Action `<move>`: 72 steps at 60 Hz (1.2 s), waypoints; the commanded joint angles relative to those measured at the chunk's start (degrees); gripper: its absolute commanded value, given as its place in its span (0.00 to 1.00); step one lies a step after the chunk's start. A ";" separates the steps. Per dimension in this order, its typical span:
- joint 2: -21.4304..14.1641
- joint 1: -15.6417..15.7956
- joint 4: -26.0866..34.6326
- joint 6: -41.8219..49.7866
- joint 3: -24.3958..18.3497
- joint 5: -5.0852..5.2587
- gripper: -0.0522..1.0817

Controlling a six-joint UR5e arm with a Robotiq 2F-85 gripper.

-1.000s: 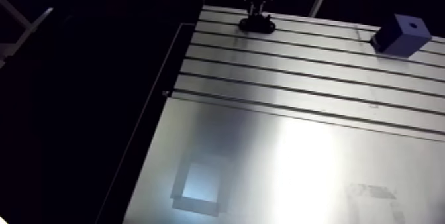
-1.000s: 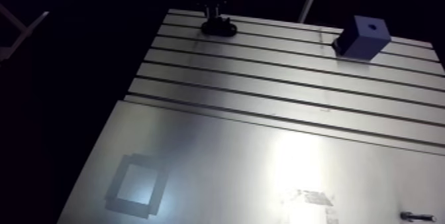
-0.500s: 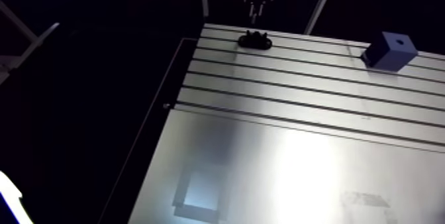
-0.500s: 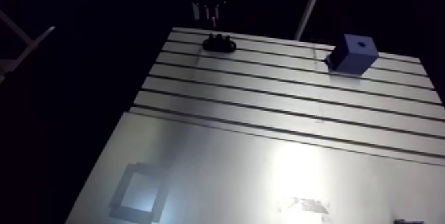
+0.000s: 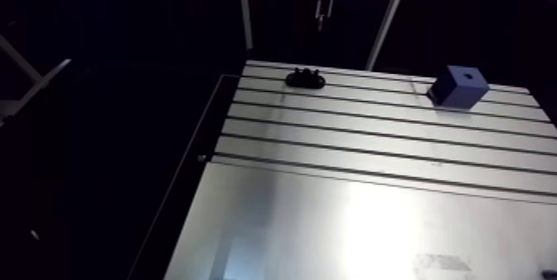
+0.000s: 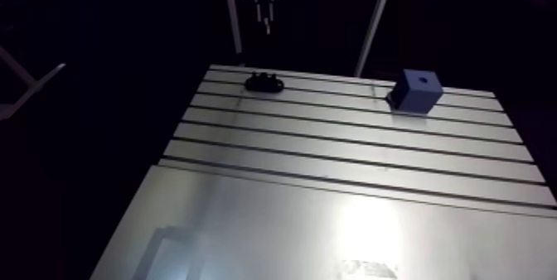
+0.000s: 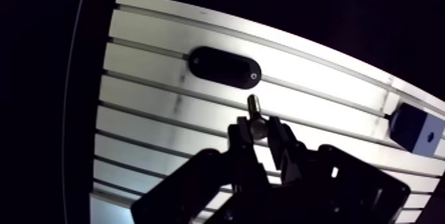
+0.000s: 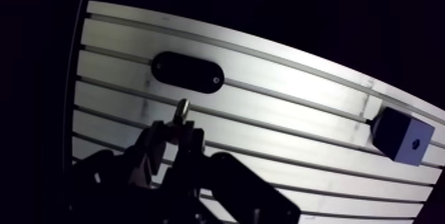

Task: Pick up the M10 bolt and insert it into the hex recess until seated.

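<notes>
In the wrist view my gripper is shut on the head end of a metal bolt, whose shank sticks out ahead of the fingers. It hangs in the air above the slotted table, just short of a black oval holder. A blue block with a small hole in one face stands far off to the side. In the arm view the gripper hangs well above the black holder at the table's back edge, and the blue block sits at the back right with its hole facing up.
The table has several long slots across its back half and a smooth bright plate in front. Its left edge drops into darkness. Two slanted posts rise behind the back edge.
The gripper stood on the black holder earlier; it has risen off it with the bolt and now hangs high above. The arm camera has shifted too, so the table sits lower in the picture.
</notes>
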 commanded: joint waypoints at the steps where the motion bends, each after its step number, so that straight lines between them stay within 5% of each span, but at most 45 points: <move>1: -3.46 -5.90 13.96 -15.29 -5.22 -0.26 0.97; 18: -4.39 -15.47 23.84 -37.11 -8.76 -0.95 0.96; 29: -3.97 -20.44 26.42 -45.52 -10.45 -2.59 0.95; 43: -2.60 -22.64 26.10 -48.11 -11.44 -6.90 0.95; 67: 1.37 -24.08 26.11 -47.96 -13.39 -7.28 0.95; 72: 2.10 -24.24 25.93 -46.71 -14.02 -6.72 0.95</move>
